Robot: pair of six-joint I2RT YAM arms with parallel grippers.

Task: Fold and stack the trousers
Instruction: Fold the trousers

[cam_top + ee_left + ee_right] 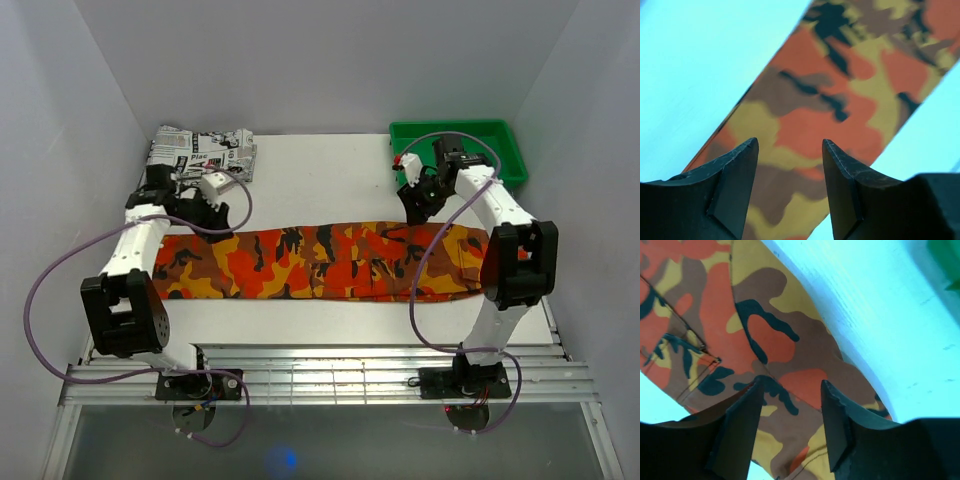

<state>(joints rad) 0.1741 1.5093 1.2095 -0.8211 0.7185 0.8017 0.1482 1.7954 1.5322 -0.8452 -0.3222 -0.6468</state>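
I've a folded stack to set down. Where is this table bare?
Bare: the far strip between the newspaper-print garment and the green tray, and the near strip between the trousers and the table edge. Crowded: both trouser ends, under the left gripper and right gripper.

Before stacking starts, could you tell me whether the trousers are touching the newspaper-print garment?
Apart. The top view shows bare table between the trousers and the newspaper-print garment.

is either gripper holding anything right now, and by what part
Nothing is held. The left gripper and the right gripper both hang open over the trousers, with no cloth pinched between their fingers.
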